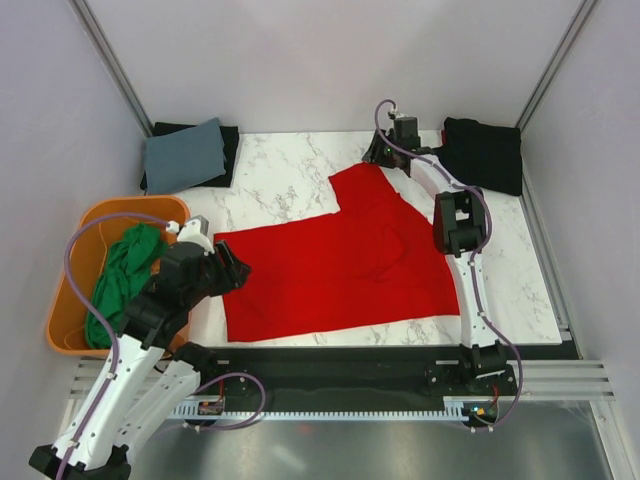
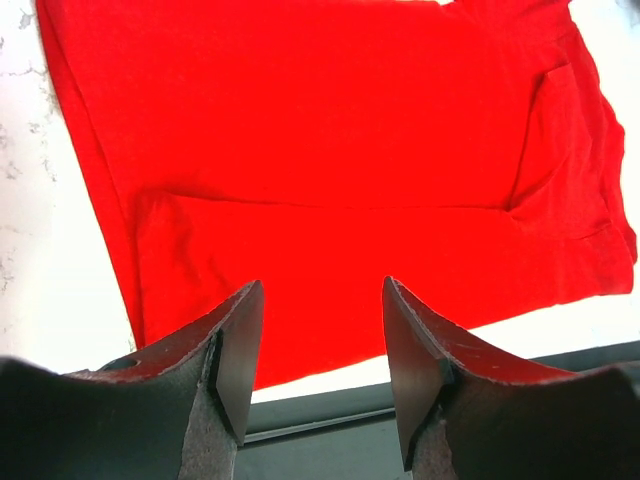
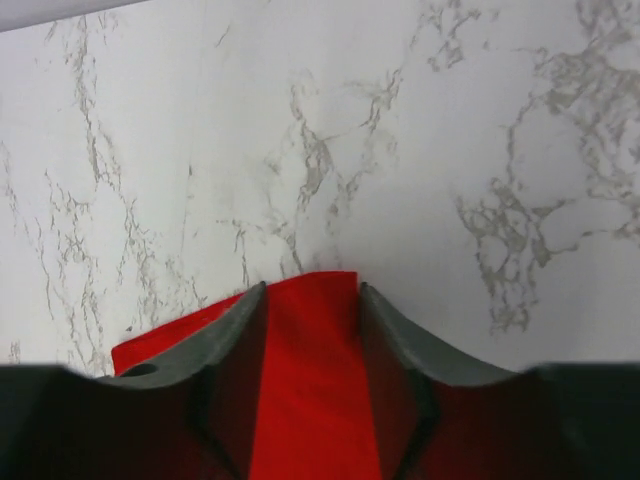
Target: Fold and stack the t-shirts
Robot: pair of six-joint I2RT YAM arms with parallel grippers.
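- The left gripper [image 2: 320, 300] hangs high above the left edge of the red t-shirt [image 1: 340, 270]. Its 2 fingers [image 2: 235, 340] are partly apart with nothing between them.
- The right gripper [image 3: 312, 290] sits at the red t-shirt's far corner with a strip of red cloth between its 2 fingers. They do not pinch it yet.
- The left arm [image 1: 150, 330] reaches in, bent, from near-left of the red t-shirt. The right arm [image 1: 455, 230] stretches along its right side.
- The red t-shirt lies spread on the marble table [image 1: 280, 185].
- Left of the red t-shirt, a green t-shirt [image 1: 125, 270] sits in an orange tub [image 1: 70, 270].
- Far-left of it, a grey-blue t-shirt [image 1: 185, 155] lies on a black t-shirt [image 1: 230, 150].
- Far-right of it lies a second black t-shirt [image 1: 485, 150].
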